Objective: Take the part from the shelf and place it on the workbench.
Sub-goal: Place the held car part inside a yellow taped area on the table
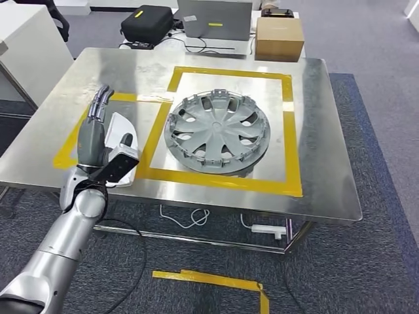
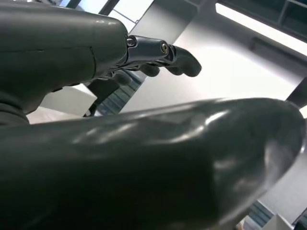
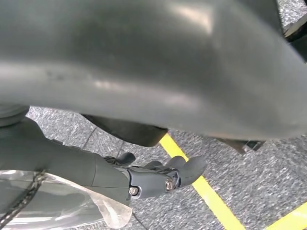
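From the head view, the part (image 1: 217, 133), a grey wheel cover, lies flat on the steel bench (image 1: 326, 163), right of centre in the frame, inside the yellow tape square (image 1: 292, 131). The left hand (image 1: 93, 134) is at the left of the frame, raised over the near left part of the bench, well apart from the part, its fingers (image 1: 102, 100) stretched out straight and holding nothing. At the top of the frame, past the bench, stand a black bag (image 1: 146, 23), a laptop (image 1: 214, 19) and a cardboard box (image 1: 279, 38).

The left wrist view looks up at a ceiling; the fingers (image 2: 170, 53) at upper centre reach out loosely with nothing between them.

In the right wrist view the right hand (image 3: 152, 177) hangs over grey carpet crossed by yellow tape (image 3: 203, 189), its fingers (image 3: 188, 167) at lower centre lightly curled, nothing in them that I can see.

I'd say the placing looks done: the part is down and let go. What seems left is only to draw the left arm back clear of the bench without brushing the part
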You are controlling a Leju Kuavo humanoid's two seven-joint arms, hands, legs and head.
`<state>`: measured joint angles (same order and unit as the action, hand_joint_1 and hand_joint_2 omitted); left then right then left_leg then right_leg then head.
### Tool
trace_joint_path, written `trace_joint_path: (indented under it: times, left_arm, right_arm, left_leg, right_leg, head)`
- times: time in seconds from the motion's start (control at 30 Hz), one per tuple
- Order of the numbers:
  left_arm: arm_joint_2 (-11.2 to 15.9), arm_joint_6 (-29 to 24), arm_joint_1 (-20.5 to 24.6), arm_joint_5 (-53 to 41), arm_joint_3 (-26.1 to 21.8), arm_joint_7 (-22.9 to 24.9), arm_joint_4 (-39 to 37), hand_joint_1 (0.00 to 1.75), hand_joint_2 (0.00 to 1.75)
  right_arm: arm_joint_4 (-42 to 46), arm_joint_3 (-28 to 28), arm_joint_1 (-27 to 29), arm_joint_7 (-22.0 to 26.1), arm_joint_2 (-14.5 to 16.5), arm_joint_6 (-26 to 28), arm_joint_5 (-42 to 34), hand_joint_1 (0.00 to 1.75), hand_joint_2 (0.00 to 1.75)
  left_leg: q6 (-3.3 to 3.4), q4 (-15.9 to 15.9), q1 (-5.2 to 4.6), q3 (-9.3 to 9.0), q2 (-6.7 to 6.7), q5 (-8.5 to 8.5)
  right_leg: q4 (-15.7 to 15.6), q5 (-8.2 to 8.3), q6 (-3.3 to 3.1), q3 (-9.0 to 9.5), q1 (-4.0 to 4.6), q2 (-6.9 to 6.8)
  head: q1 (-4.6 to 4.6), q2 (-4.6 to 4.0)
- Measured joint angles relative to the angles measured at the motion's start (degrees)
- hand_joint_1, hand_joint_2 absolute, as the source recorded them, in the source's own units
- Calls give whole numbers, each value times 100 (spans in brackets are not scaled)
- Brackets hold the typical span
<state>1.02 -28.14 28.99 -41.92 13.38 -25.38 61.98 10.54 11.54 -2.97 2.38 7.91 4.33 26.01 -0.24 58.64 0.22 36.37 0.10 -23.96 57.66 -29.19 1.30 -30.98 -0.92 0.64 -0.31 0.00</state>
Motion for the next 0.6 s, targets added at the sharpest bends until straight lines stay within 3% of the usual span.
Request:
trace_joint_path:
  times: [0.03, 0.1, 0.17, 0.2, 0.23, 0.27, 0.33, 0.4, 0.5, 0.53, 0.6]
  left_arm:
    - [-2, -2, -44, 10, 2, 0, 75, 0, 0]
    - [-5, -3, -110, 29, 7, 0, 198, 0, 0]
    - [-6, -1, -167, 80, 9, -17, 279, 0, 0]
    - [-7, 6, -200, 156, 8, -49, 315, 0, 0]
    - [-10, 18, -241, 268, 5, -96, 359, 0, 0]
    - [-19, 32, -290, 429, 1, -160, 435, 0, 0]
    - [-46, 76, -402, 784, -20, -278, 650, 0, 0]
    - [-94, 206, -548, 1201, -63, -385, 920, 0, 0]
    - [-186, 540, -893, 1871, -148, -586, 1324, 0, 0]
    - [-231, 640, -1026, 2069, -169, -660, 1459, 0, 0]
    - [-334, 768, -1302, 2364, -197, -783, 1703, 0, 0]
  right_arm:
    - [0, 0, -3, 0, 0, 0, 3, 0, 0]
    - [0, 0, -8, 1, 0, 0, 8, 0, 0]
    - [0, -1, -4, 2, 0, 1, 8, 0, 0]
    - [0, -1, -1, 3, 0, 3, 7, 0, 0]
    - [0, -2, 1, 5, 0, 7, 6, 0, 0]
    - [0, -2, 2, 7, 0, 13, 4, 0, 0]
    - [0, -4, 3, 8, 0, 27, 3, 0, 0]
    - [0, -9, 7, 3, 0, 36, 4, 0, 0]
    - [-4, -35, 16, 2, -1, 40, -3, 0, 0]
    - [-8, -51, 22, 2, -2, 49, -15, 0, 0]
    - [-14, -97, 38, 3, -4, 72, -51, 0, 0]
  left_leg:
    - [-27, 114, 12, 51, 0, -132]
    - [-66, 674, 23, 240, 0, -620]
    - [-78, 1425, 23, 420, -1, -1054]
    - [-68, 1633, 21, 421, -1, -1116]
    - [-46, 1635, 17, 325, -1, -1062]
    - [-14, 1415, 8, 126, -1, -927]
    - [75, 575, -34, -465, -1, -707]
    - [132, -70, -85, -871, 0, -685]
    - [196, -269, -118, -903, 17, -599]
    - [233, -300, -111, -862, 28, -527]
    - [295, -348, -90, -733, 46, -372]
  right_leg:
    - [-6, 41, -61, -39, 0, -6]
    - [-11, 133, -159, -147, 8, -19]
    - [-6, 228, -192, -274, 35, -22]
    - [-4, 277, -194, -341, 52, -22]
    - [-2, 328, -194, -408, 68, -22]
    - [-1, 378, -192, -471, 81, -20]
    - [2, 472, -178, -565, 101, -15]
    - [-7, 562, -132, -601, 99, -18]
    - [-41, 658, -27, -621, 70, -19]
    - [14, 558, -1, -675, 69, -18]
    - [451, 61, 41, -849, 68, -20]
  head:
    - [-1, 0]
    - [-7, 0]
    - [-8, 0]
    - [-7, 0]
    - [-7, 0]
    - [-7, 0]
    - [-7, 0]
    - [0, 0]
    - [-26, 0]
    - [-27, 0]
    - [-10, 0]
